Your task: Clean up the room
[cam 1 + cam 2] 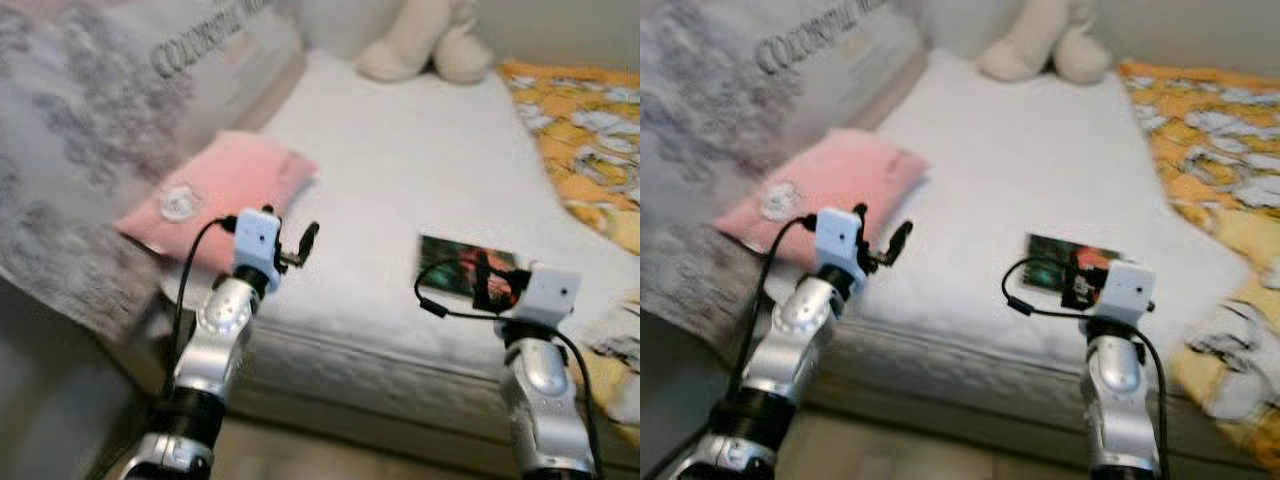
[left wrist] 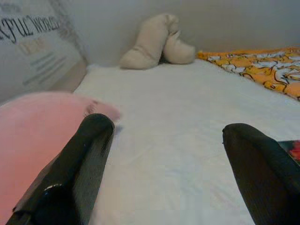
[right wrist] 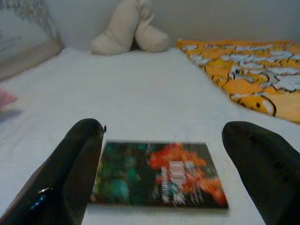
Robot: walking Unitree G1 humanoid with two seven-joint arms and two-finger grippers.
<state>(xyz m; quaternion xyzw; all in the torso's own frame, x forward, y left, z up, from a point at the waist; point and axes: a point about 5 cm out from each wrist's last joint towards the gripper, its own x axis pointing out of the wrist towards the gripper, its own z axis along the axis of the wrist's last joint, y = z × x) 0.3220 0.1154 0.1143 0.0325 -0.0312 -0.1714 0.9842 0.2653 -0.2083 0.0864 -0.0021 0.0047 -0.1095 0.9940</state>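
I held the right gripper (image 3: 161, 176) spread wide, just short of the book (image 3: 159, 174). The book lay flat on the white bed (image 1: 400, 180) near its front edge, long axis crosswise to the fingers. The left gripper (image 2: 168, 173) was also wide, beside the pink pillow (image 1: 215, 200).

White bed (image 1: 400, 180) — pale wall (image 2: 234, 23) behind.
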